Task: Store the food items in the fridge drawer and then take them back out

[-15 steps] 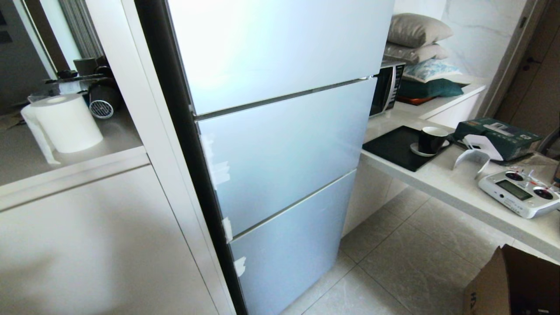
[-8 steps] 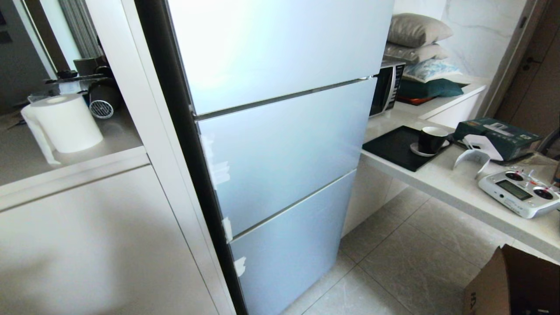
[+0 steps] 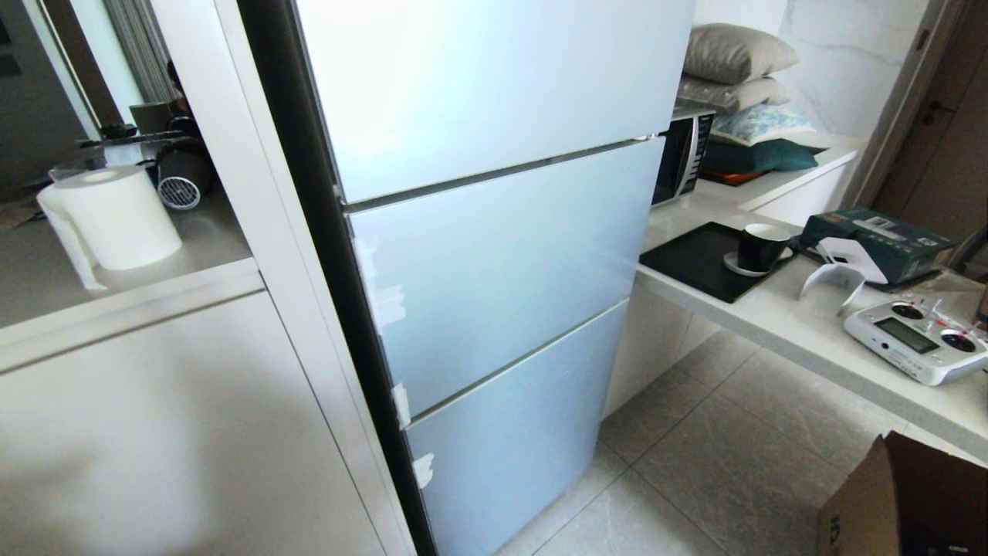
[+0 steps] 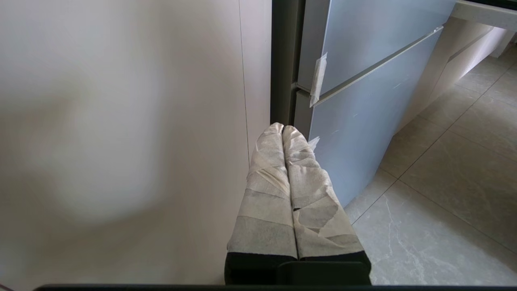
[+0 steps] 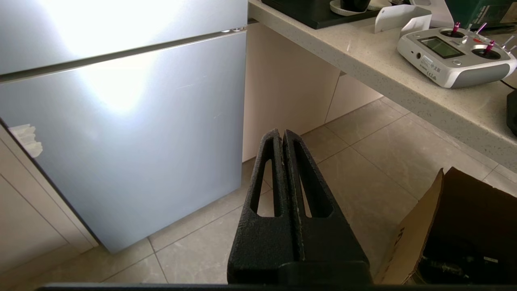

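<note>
A tall pale-blue fridge [image 3: 494, 232] stands before me with all three of its doors closed. The fridge drawer and the food items are hidden from view. My left gripper [image 4: 282, 128], its fingers wrapped in white tape, is shut and empty, low down beside the fridge's dark left edge [image 4: 282, 60]. My right gripper [image 5: 280, 133], black, is shut and empty, hanging over the tiled floor [image 5: 363, 161] in front of the bottom fridge door [image 5: 121, 141]. Neither arm shows in the head view.
White cabinets [image 3: 154, 425] flank the fridge on the left, with a paper roll [image 3: 116, 216] on their top. A counter [image 3: 810, 332] on the right carries a black tray with a cup [image 3: 760, 247], a radio controller [image 3: 915, 340] and a microwave [image 3: 683, 154]. A cardboard box [image 3: 903, 502] stands on the floor.
</note>
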